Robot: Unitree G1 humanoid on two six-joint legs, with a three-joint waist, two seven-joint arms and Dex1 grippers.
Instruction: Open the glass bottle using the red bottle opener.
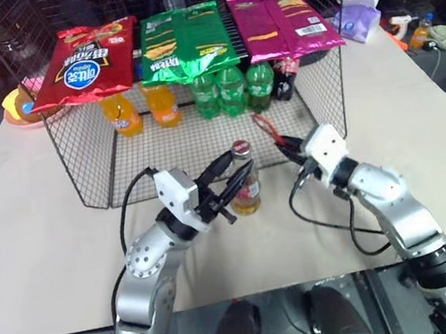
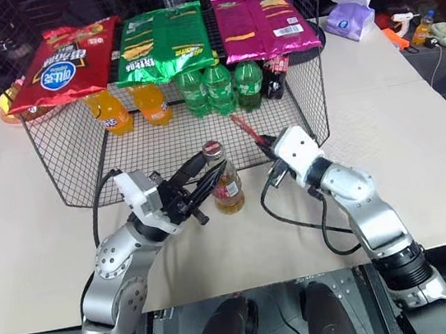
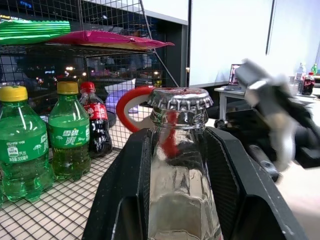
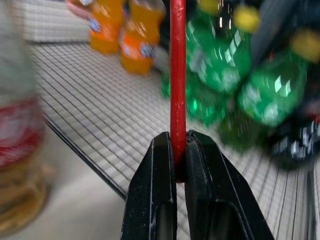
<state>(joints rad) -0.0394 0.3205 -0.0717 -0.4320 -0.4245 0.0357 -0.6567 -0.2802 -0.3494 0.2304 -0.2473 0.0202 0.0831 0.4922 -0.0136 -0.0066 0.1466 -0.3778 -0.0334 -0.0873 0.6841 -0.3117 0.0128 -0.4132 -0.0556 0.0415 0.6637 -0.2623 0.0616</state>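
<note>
Left eye view: glass bottle (image 1: 244, 182) beside wire rack edge (image 1: 208, 177)

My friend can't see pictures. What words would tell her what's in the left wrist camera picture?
A clear glass bottle with a crimped silver metal cap is clamped by the neck between the left gripper's two black fingers. Behind the cap sits the rounded head of a flat red bottle opener. Two green plastic bottles and a dark cola bottle stand on a wire shelf.
</note>
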